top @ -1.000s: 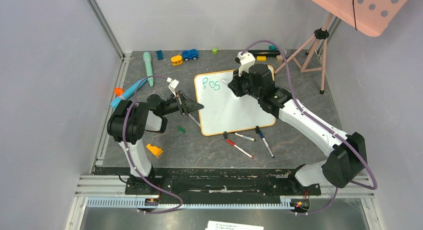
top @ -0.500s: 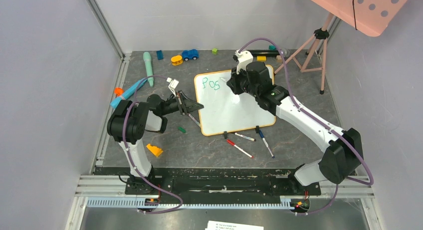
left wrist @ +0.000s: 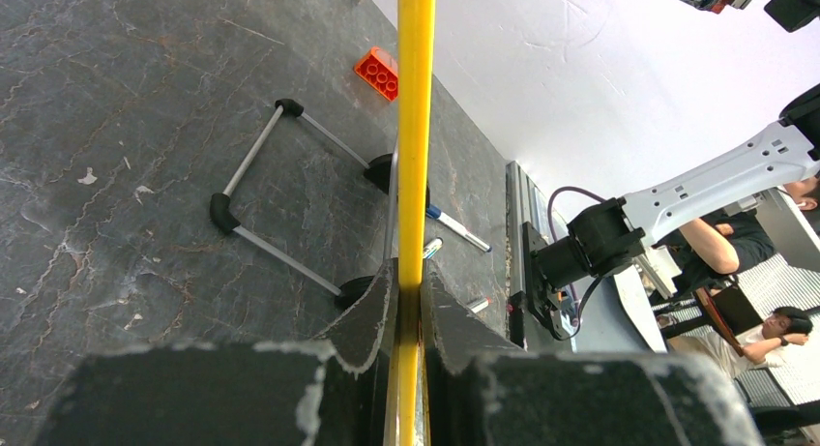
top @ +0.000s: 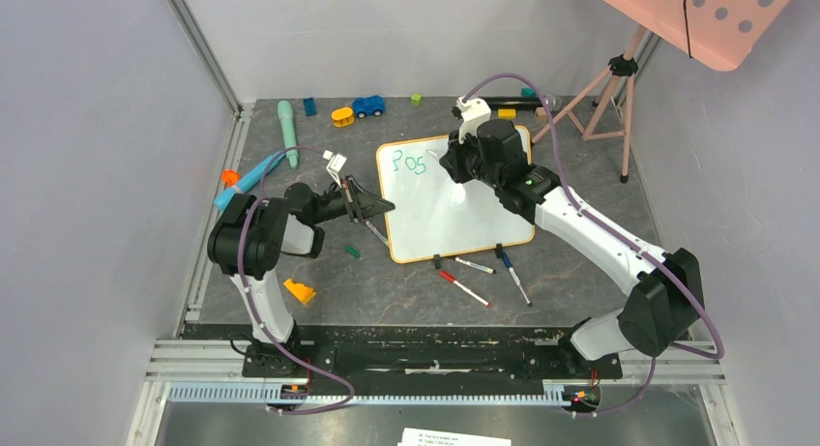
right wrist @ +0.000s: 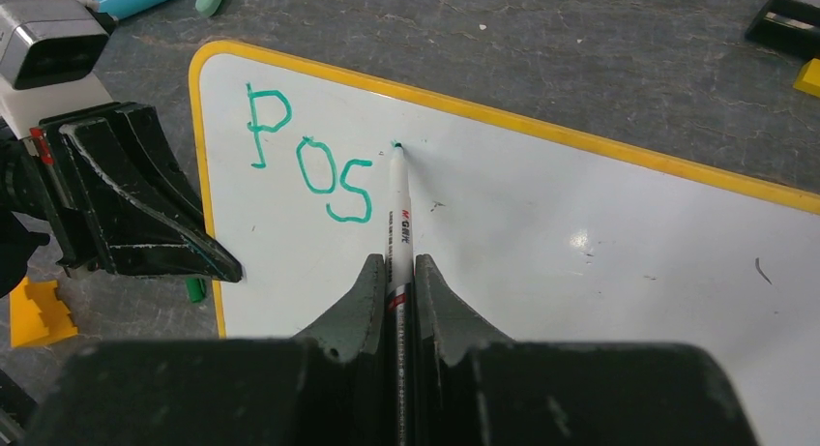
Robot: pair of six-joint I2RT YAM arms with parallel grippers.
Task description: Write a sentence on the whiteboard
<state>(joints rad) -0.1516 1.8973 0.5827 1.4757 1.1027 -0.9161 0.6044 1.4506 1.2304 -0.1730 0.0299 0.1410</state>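
Centre of counter: whiteboard, yellow-framed. Stands propped at a slant, skewed a little, with two black clip feet on its 6 o'clock edge. At its 10 o'clock corner, sentence in teal-green marker. Reads only "Pos".

Left pincer at the board's 9 o'clock edge. Grips the yellow frame, clenched on it. In the left wrist view, one finger on each side of the frame edge, pressed close.

Right pincer over the upper middle of the board, at 3 o'clock of the letters. Clenches on a marker, white-barrelled, held lengthwise between the fingers. Points toward 12 o'clock in the right wrist view, tip down at the white surface just at 3 o'clock of the "s", beside a tiny green dot. Appears to touch the board; cannot tell for sure.

Just off the board's 6 o'clock edge: three loose markers on the counter. At 7 o'clock of the board, well apart: orange block. At 8 o'clock, near the left arm: small green cap. Toward 12 o'clock of the counter: blue toy car, with a yellow toy piece just beside it at 8 o'clock. At 2 o'clock of the board: pink tripod.
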